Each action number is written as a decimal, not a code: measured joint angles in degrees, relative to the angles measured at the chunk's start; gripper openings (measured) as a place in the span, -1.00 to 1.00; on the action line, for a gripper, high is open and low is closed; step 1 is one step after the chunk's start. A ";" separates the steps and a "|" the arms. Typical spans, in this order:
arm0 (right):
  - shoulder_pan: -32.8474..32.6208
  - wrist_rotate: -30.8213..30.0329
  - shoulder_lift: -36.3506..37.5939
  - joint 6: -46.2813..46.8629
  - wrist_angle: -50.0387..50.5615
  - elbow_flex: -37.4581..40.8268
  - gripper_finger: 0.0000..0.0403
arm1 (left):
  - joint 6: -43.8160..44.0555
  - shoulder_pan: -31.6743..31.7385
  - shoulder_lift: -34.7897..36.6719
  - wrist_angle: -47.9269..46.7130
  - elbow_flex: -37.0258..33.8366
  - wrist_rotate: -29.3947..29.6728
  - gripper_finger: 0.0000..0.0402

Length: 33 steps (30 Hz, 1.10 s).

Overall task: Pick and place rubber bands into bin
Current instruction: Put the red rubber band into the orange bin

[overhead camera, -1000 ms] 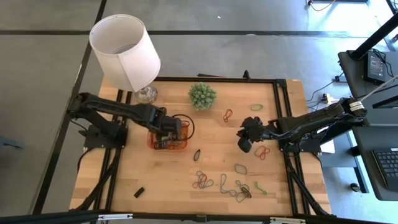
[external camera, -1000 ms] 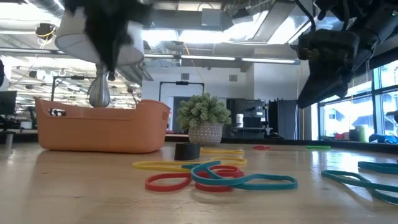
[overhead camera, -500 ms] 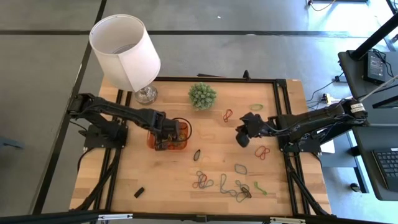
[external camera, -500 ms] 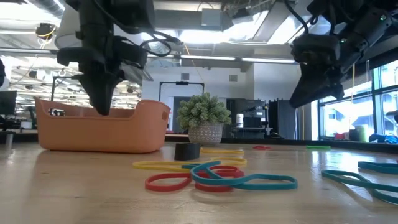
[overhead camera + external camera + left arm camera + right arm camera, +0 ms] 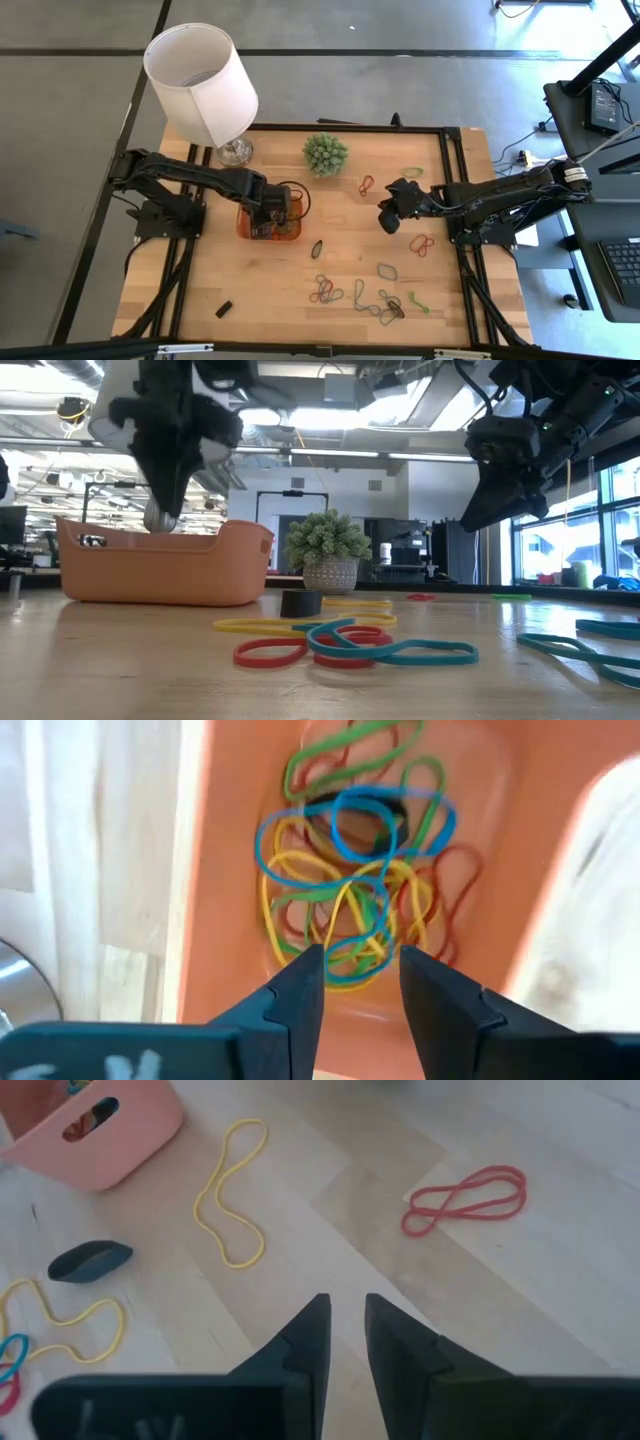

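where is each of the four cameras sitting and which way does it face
High view: above the table, looking straight down; both arms show, left gripper over the bin.
Low view: at tabletop height, looking level across rubber bands into the room; arms hang from above.
Left wrist view: looks down past its own open fingers into the bin.
Right wrist view: looks past its fingers at the tabletop.
All four share the orange bin.

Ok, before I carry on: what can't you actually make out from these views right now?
- High view: the bin is mostly covered by the left end effector, so its contents are hidden there.
- Low view: the bin's wall blocks the inside; the left end effector is motion-blurred.
- Left wrist view: the rubber bands in the bin are a tangled, blurred pile, uncountable.
- High view: the table's loose bands are too small to separate.
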<state>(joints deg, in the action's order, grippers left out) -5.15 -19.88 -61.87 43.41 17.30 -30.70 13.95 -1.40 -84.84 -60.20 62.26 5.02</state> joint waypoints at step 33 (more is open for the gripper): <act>10.24 0.03 -11.76 -14.80 -1.10 -15.23 -0.26 | 2.86 -13.80 15.31 37.29 -16.69 10.99 -0.99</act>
<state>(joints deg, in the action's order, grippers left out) 5.10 -19.85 -73.63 28.61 16.20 -45.92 16.81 -15.19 -69.52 -22.91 45.58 16.01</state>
